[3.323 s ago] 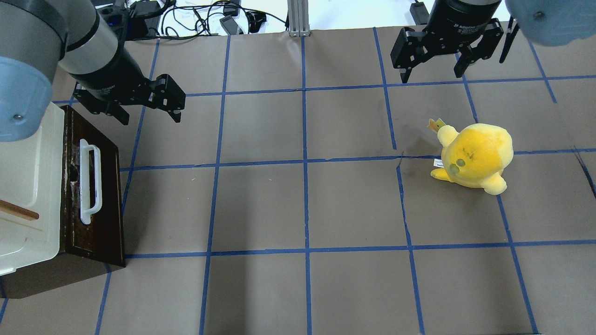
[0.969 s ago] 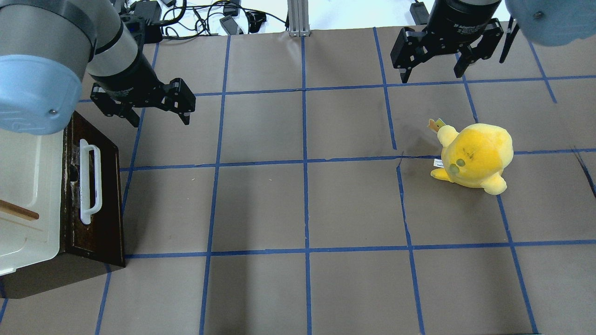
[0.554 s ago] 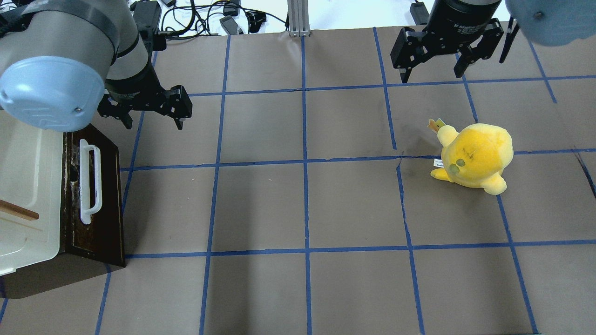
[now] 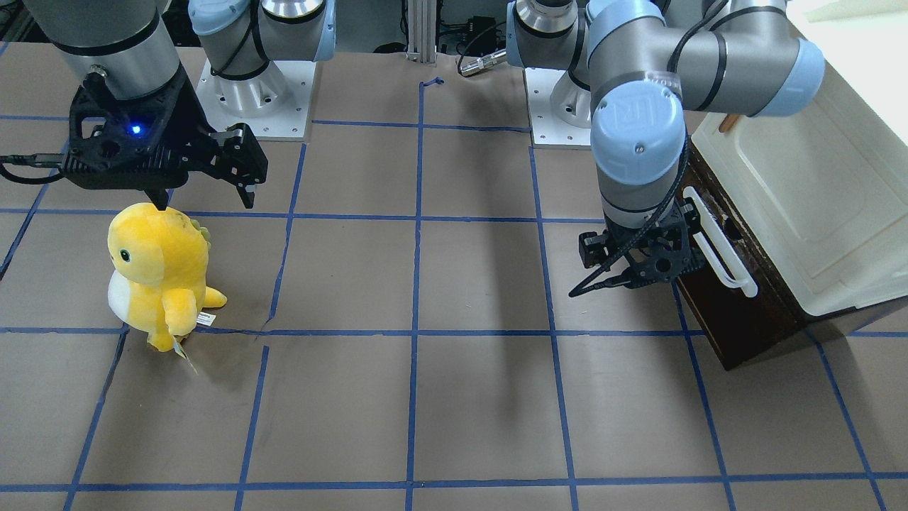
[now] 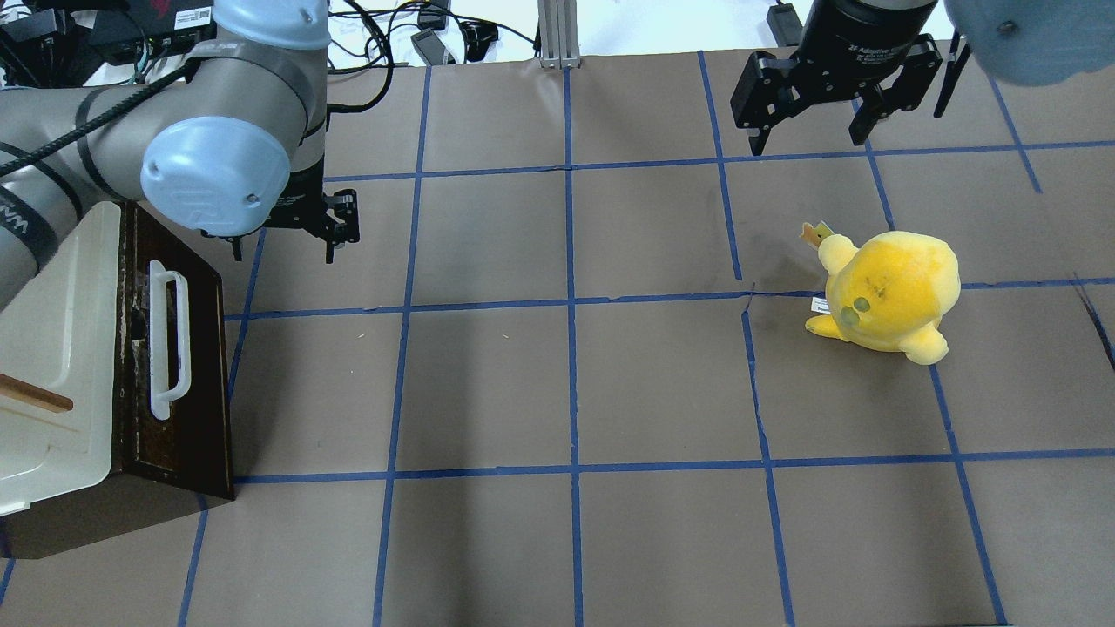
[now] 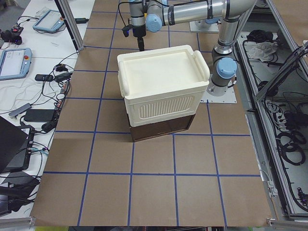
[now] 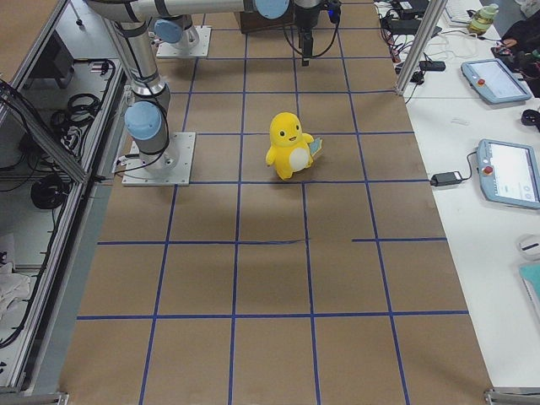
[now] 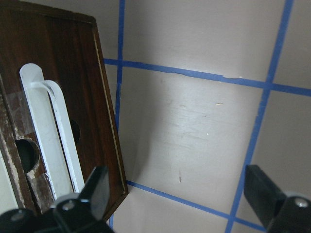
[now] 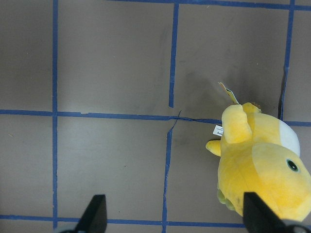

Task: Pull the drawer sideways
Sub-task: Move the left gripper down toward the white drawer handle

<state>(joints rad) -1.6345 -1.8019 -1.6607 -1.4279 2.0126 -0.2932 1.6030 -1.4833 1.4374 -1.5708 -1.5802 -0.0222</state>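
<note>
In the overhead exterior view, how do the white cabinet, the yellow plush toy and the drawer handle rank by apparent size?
1. white cabinet, though partly cropped
2. yellow plush toy
3. drawer handle, long but thin

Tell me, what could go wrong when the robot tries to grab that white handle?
The open left hand is near the drawer corner, not around its white handle. One finger could bump the wooden front instead of slipping behind the bar. Also, the cream cabinet may not be fastened down, so pulling might drag the whole box.
</note>
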